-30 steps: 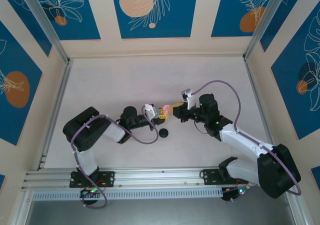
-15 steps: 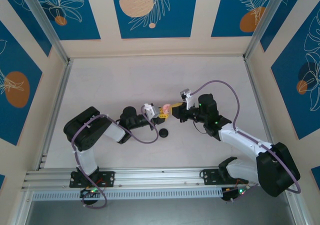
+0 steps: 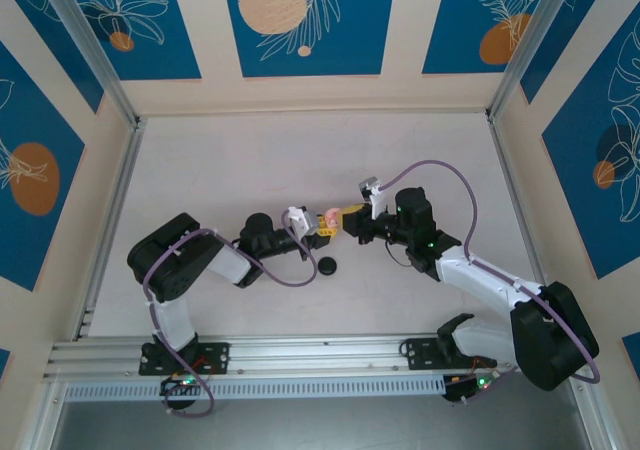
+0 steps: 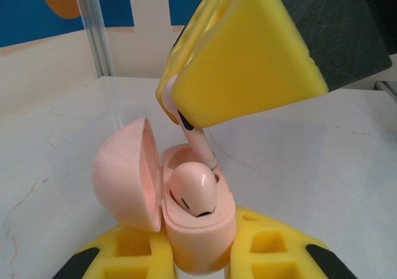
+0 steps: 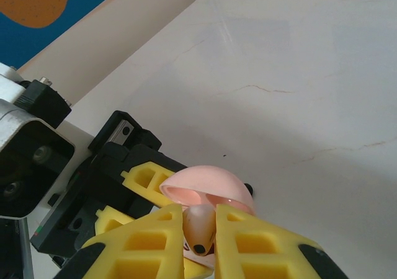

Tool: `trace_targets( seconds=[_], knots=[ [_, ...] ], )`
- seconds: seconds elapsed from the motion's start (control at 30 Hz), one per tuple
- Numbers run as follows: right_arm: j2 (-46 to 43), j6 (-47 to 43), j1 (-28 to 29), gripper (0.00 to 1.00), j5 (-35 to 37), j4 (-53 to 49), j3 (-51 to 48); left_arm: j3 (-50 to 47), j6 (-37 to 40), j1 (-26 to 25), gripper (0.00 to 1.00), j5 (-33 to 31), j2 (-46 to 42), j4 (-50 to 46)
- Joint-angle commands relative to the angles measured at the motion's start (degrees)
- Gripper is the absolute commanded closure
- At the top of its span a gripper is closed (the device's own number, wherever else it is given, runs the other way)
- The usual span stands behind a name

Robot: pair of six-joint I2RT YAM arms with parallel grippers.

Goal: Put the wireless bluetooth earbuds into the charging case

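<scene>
Black round disc (image 3: 327, 264) lies flat on the pale marbled tabletop (image 3: 250, 160). It is the thing nearest the arm bases, just on the near side of both pincers and touching neither.

Left pincer (image 4: 198, 257) is closed on the pale pink rounded plastic charging case (image 4: 201, 235), with yellow pads clamping the lower body on both sides. Case is upright with its opening facing up. Its hinged lid (image 4: 124, 180) is swung open to the left in the left wrist view.

One glossy pale pink earbud (image 4: 193, 189) sits in the case, rounded end up, with a dark slot on its face.

Right pincer (image 5: 198, 220) is closed on the second pale pink earbud (image 4: 200, 146), just above the case. Its long axis is steep, close to vertical with a slight lean. The head is up between the yellow pads and the stem points down into the case, behind the seated bud. The stem tip is hidden by the seated bud, so I can't tell if it reaches its socket.

In the top view the pincers meet tip to tip mid-tabletop, left one from the left and right one from the right, with the case between them. Beyond them the tabletop runs on to the cream back wall (image 3: 310, 92) with blue panels.
</scene>
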Motion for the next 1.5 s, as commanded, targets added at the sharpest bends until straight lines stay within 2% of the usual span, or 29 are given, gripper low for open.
trace_targets(
  seconds=[0.0,1.0,1.2,1.3,1.47],
  knots=[
    [0.7,-1.3,0.3,0.84,-1.4,1.0,-0.3,0.2,-0.8,-0.7,0.85,0.6,-1.1,3.2],
    [-2.2,-2.7,0.4,0.85,1.6,1.8,-4.1,0.3,-4.1,-0.7,0.84,2.7,-4.4,3.2],
    [-3.5,-3.5,0.4,0.84,0.3,2.2,-4.7,0.4,-4.4,-0.7,0.84,3.3,-5.4,3.2],
    [-3.9,-3.7,0.3,0.83,-0.4,1.8,-4.8,0.3,-4.0,-0.7,0.84,3.5,-5.7,3.2],
    [-4.3,-3.3,0.3,0.75,-0.7,1.6,-4.7,0.5,-4.2,-0.7,0.84,4.2,-5.4,3.2]
  ],
)
